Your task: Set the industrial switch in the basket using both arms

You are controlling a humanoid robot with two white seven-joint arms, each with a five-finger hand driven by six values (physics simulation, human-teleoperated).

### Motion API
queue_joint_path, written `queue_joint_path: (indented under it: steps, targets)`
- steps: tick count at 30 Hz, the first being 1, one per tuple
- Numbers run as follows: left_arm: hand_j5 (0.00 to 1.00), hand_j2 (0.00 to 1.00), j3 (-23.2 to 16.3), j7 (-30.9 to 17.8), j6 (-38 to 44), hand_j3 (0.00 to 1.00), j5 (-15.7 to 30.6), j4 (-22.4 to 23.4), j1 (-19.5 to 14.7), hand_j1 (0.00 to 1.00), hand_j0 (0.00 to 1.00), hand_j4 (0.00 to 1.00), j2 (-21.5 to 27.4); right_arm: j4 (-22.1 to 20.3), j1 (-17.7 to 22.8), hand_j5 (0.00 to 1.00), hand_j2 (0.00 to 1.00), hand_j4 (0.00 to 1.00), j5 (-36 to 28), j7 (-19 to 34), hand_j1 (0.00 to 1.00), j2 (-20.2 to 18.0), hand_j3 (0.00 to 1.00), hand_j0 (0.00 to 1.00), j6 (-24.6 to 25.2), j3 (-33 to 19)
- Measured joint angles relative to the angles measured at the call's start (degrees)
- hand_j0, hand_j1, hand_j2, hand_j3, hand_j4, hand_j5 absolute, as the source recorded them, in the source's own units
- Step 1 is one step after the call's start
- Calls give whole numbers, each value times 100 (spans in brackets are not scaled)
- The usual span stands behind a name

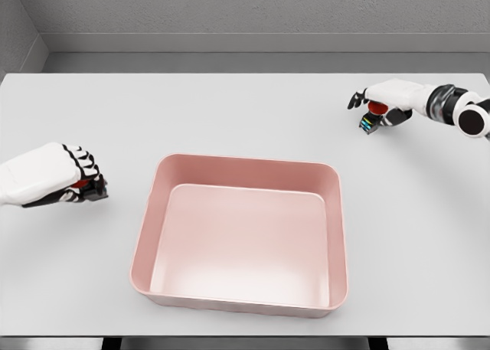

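Two switches, one per hand: left hand (65, 178) and right hand (383, 105) each gripped a switch (373, 119) clear of the empty basket (145, 235), seemingly ready for carrying over.

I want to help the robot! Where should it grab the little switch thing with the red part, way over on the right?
The industrial switch is already under the right hand, which covers it from above, so coming from above suits it. It looks small and blocky, so probably pinch its dark sides, fingers on opposite faces, leaving the red top free. Its exact shape is mostly hidden. The pink basket sits nearby.
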Motion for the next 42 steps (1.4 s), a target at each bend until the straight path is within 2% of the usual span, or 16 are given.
queue_joint_path:
  steps: [4,8,12,14,20,29,33,42]
  targets:
    - [34,34,75,1,0,34,113,-75,-114,34,34,34,65,3,0,61,61,61,1,5,61,1,61,61,-1,16]
    - [34,34,88,5,1,34,174,-99,-439,34,34,34,72,20,0,56,56,56,-3,-10,56,0,56,56,8,3]
    - [34,34,86,10,1,34,209,-107,-536,34,34,34,45,7,-18,55,55,55,-1,-2,55,0,55,55,-2,7]
    - [35,35,83,10,0,35,210,-107,-571,35,35,35,32,8,-53,49,49,49,0,14,49,-3,49,49,-94,13]
    - [34,34,69,11,0,34,217,-112,-677,34,34,34,-4,1,-123,48,48,48,54,86,48,-14,48,48,-241,11]
    - [35,35,-1,-7,0,35,217,-116,-923,35,35,35,-369,-33,-264,44,44,44,110,103,44,-38,44,44,-762,1]
    - [35,35,-137,-25,1,35,215,-114,-1230,35,35,35,-601,-42,-334,43,43,43,114,125,43,-45,43,43,-1003,-2]
    - [35,35,-492,-66,0,35,169,-109,-1266,35,35,35,-997,-308,-431,43,43,43,119,157,43,-134,43,43,-1563,-33]
